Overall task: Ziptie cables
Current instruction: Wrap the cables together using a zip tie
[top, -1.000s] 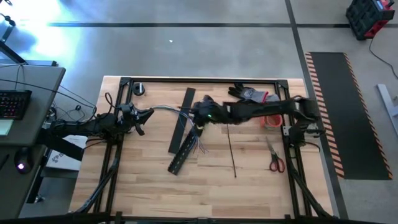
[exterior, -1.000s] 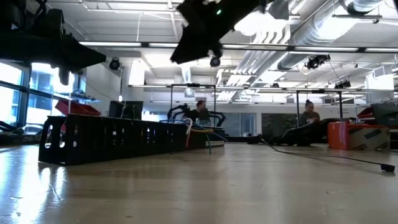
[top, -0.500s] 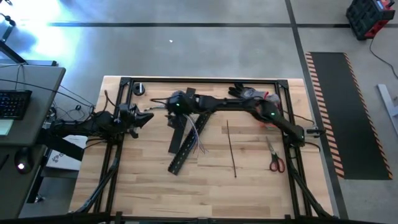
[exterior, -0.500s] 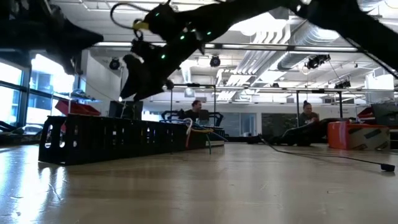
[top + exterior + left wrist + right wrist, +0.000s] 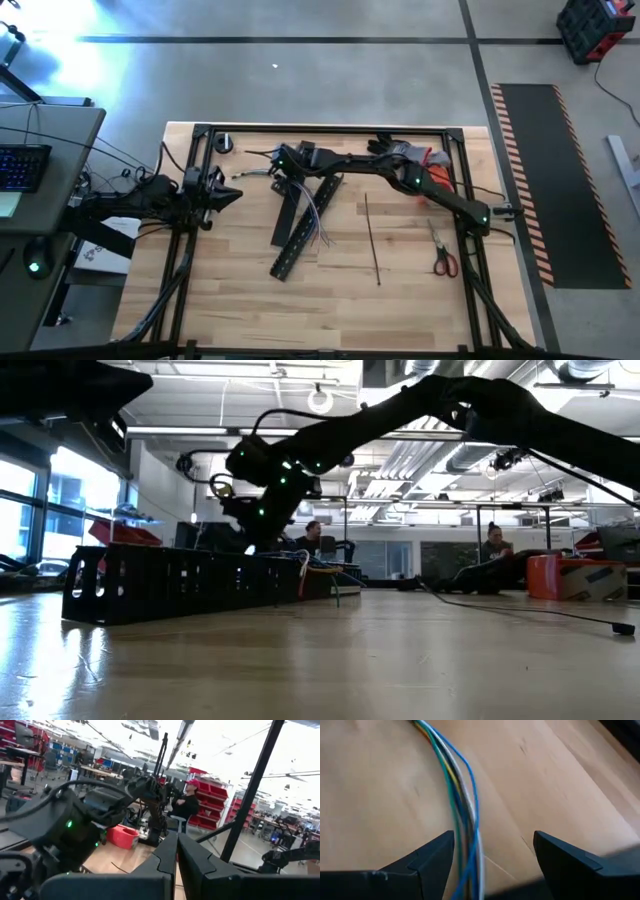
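My right gripper (image 5: 492, 852) is positioned low over the table's far left-centre, fingers spread, straddling the cables (image 5: 460, 805) without gripping them. The cables run from there toward the black slotted channel (image 5: 297, 243). The ziptie (image 5: 371, 238) lies on the wood, well apart. My left gripper (image 5: 176, 851) waits at the left edge, fingers pressed together.
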{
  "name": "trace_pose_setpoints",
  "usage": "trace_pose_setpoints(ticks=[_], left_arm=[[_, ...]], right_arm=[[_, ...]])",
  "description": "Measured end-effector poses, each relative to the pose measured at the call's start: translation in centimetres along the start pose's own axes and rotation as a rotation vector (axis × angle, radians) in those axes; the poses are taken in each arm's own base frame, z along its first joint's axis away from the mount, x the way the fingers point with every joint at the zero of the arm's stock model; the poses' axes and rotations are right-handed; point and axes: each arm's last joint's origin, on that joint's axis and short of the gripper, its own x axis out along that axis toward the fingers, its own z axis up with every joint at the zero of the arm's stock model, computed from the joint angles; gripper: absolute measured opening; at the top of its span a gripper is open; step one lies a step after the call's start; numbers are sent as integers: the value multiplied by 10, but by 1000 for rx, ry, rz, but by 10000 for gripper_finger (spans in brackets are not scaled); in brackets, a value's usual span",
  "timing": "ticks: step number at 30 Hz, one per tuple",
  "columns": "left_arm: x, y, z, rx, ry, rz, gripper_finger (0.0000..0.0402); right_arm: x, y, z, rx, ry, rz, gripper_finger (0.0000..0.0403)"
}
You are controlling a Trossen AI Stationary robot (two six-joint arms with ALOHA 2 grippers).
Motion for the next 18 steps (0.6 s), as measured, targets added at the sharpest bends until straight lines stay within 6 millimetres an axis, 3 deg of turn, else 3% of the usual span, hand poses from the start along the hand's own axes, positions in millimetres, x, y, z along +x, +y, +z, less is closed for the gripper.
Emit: trace_pose_setpoints(ticks=[11,18], left_arm=[[0,0,-1,1,9,3,0],[0,0,-2,0,15,5,0]], right_arm=[[-1,5,-7,-15,70,46,247],[8,2,-17,3,128,50,143]])
